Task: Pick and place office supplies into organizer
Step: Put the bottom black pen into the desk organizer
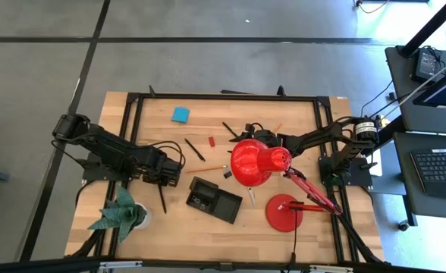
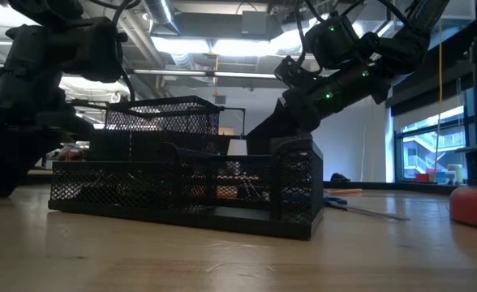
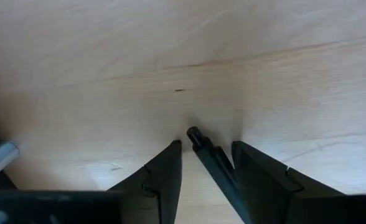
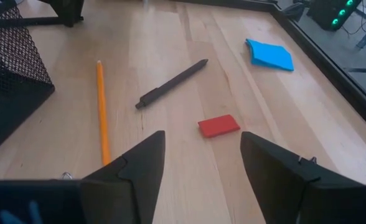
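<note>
My left gripper (image 3: 205, 155) is open and low over the table, its fingers on either side of one end of a thin black pen (image 3: 211, 162) that lies flat on the wood; in the high view this pen (image 1: 162, 199) lies left of the organizer (image 1: 214, 199), a low black mesh tray. My right gripper (image 4: 201, 155) is open and hovers to the right of a small red piece (image 4: 219, 126), a black pen (image 4: 170, 84), a pencil (image 4: 102, 112) and a blue sticky pad (image 4: 270, 55). The lamp shade partly hides it from above. My left gripper comes at the black pen from above, near its end (image 3: 194, 134). The pen lies flat on the table between the fingers, close along the inner side of one finger (image 3: 258, 171). Whether that finger touches it, I cannot tell.
A big red lamp, with its shade (image 1: 253, 163) and round base (image 1: 284, 212), stands right of the organizer. A green paper plant (image 1: 120, 216) sits at the near left corner. Another pen (image 1: 230, 130) and a clip (image 1: 227, 175) lie nearby. A black frame (image 1: 223, 97) borders the table.
</note>
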`<state>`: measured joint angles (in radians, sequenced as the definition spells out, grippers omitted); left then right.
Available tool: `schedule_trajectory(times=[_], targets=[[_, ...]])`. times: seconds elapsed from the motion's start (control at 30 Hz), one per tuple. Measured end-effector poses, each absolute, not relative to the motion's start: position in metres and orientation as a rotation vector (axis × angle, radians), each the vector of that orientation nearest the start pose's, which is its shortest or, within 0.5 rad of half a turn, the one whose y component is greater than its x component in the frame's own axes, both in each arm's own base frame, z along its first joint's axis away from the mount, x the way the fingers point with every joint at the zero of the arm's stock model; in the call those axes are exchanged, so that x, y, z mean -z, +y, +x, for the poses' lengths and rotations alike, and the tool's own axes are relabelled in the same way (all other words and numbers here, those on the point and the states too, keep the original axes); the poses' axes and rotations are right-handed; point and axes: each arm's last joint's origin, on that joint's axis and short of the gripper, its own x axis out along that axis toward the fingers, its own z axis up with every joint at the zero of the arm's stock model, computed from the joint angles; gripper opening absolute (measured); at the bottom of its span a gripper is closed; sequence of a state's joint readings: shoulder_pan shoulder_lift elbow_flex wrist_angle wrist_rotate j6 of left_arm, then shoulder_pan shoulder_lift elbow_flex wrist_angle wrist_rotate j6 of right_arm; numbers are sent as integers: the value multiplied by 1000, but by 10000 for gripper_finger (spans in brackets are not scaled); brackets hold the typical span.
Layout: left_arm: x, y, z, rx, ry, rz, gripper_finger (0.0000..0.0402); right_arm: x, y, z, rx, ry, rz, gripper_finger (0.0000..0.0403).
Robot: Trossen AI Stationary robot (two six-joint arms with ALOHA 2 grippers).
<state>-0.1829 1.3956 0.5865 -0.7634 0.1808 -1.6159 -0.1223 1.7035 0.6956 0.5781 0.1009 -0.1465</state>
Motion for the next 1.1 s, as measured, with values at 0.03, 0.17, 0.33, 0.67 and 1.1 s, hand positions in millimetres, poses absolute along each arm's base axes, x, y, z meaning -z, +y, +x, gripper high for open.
schedule_trajectory(times=[0.03,0.17,0.33,0.67,1.1], targets=[[-131,-39,182,-1035,1417,-1228,137,-150,-42,321,186,447,-146,212],[-131,-39,183,-1034,1414,-1241,113,-150,-42,321,185,447,-153,212],[-131,-40,184,-1022,1412,-1249,73,-150,-42,321,184,448,-154,212],[-128,-39,186,-999,1412,-1184,53,-149,-42,321,184,452,-155,212],[-142,-39,205,-823,1337,-1010,47,-150,-42,321,186,446,-155,212]])
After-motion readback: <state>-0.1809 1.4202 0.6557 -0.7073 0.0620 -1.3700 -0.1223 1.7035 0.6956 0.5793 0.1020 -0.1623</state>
